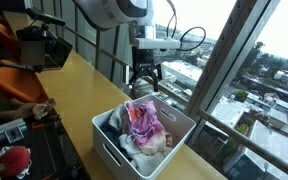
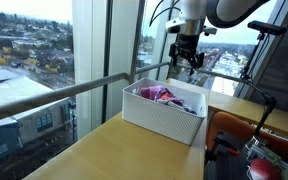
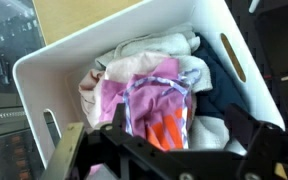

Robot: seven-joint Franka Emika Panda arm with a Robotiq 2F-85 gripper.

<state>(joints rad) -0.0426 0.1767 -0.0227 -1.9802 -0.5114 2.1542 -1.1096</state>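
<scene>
A white bin (image 1: 112,150) (image 2: 154,118) (image 3: 44,65) stands on the wooden counter, heaped with clothes. On top lies a pink and purple garment (image 1: 142,120) (image 2: 156,94) (image 3: 149,95) with orange stripes, beside cream cloth (image 3: 154,45) and a dark blue piece (image 3: 219,85). My gripper (image 1: 144,88) (image 2: 187,66) (image 3: 179,130) hangs open well above the pile, fingers spread over the pink garment, nothing between them. In the wrist view its dark fingers (image 3: 249,125) frame the orange stripes.
The wooden counter (image 1: 79,85) (image 2: 114,150) runs along a large window with a rail (image 2: 74,88). A camera rig (image 1: 39,45) and orange chair (image 1: 4,40) stand at the far end. A red object (image 1: 14,158) lies near the counter's edge.
</scene>
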